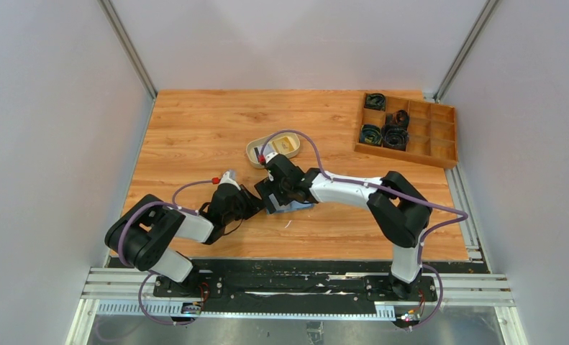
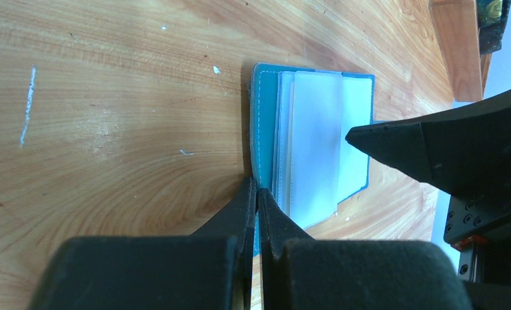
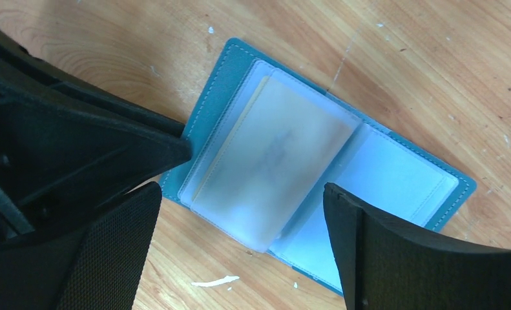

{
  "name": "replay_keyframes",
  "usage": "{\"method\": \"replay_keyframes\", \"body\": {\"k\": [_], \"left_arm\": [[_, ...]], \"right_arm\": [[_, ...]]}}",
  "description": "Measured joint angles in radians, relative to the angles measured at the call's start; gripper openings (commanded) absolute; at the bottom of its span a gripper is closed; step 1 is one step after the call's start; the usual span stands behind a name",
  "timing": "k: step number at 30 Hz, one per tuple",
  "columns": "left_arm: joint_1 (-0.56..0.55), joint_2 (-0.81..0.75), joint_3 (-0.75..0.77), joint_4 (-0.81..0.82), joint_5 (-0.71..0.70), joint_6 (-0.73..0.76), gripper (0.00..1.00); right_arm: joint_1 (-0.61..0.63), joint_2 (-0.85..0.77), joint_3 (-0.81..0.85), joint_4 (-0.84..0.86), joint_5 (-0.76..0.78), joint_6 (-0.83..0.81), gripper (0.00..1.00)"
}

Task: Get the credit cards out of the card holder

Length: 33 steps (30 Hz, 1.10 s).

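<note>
Arms meeting at mid-counter over the card holder, which lies open and flat on the wood, teal cover down and pale blue pockets up. Left hand is narrowed to a pinch on one edge of the cover. Right hand is spread wide, one finger at each side of the holder, neither touching it. Credit cards sit inside the frosted sleeves on the left leaf, with only a yellowish edge showing clearly. Just beyond the hands stands a cream oval tray holding a flat yellow piece, too small to identify. At the far right corner stands a wooden compartment box, with dark coiled items in several cells at its left end.
</note>
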Motion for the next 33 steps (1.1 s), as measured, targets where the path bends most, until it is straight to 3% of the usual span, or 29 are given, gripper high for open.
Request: {"method": "replay_keyframes", "body": {"k": [5, 12, 33], "left_arm": [[0.0, 0.0, 0.0, 0.0, 0.0, 0.0, 0.0], [0.0, 0.0, 0.0, 0.0, 0.0, 0.0, 0.0], [0.0, 0.008, 0.0, 0.008, 0.003, 0.0, 0.0]], "right_arm": [[-0.016, 0.0, 0.0, 0.0, 0.024, 0.02, 0.93], [-0.054, 0.002, -0.023, 0.009, 0.029, 0.053, 0.78], [-0.061, 0.021, -0.026, 0.065, -0.012, 0.072, 0.8]]}}
